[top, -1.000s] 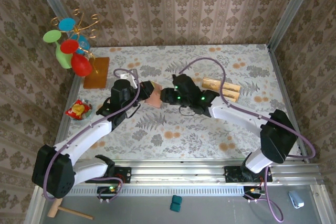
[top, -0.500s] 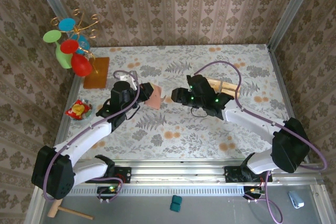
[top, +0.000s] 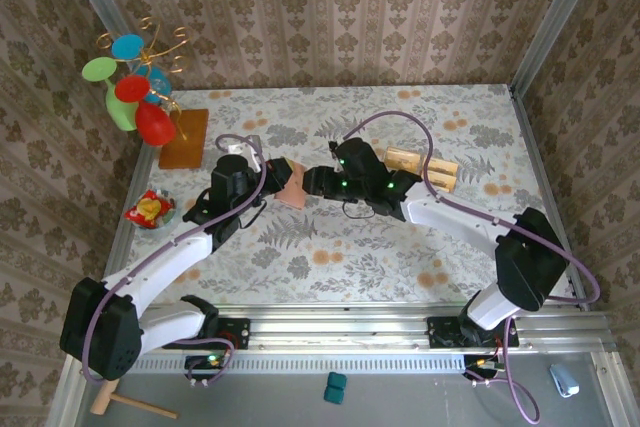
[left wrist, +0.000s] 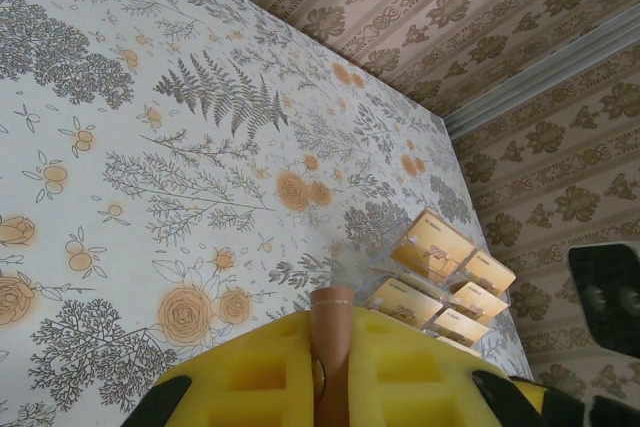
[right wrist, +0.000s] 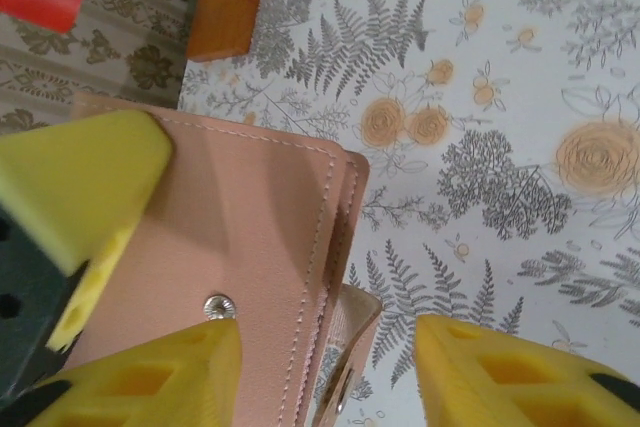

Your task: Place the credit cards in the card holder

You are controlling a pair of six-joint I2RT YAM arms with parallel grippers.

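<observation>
1. Table (top: 300,247): I see both arms meeting near its middle.
2. Tray (top: 441,173): right of the grippers, well apart from the holder, with the cards (left wrist: 432,245) in its slots.
3. Holder (right wrist: 240,237): between the two grippers, left of table centre.
4. Left gripper (left wrist: 332,339): clamped on the holder's edge.
5. Right gripper (right wrist: 328,339): jaws apart, the holder's flap corner in the gap; I can't tell if it touches.
</observation>
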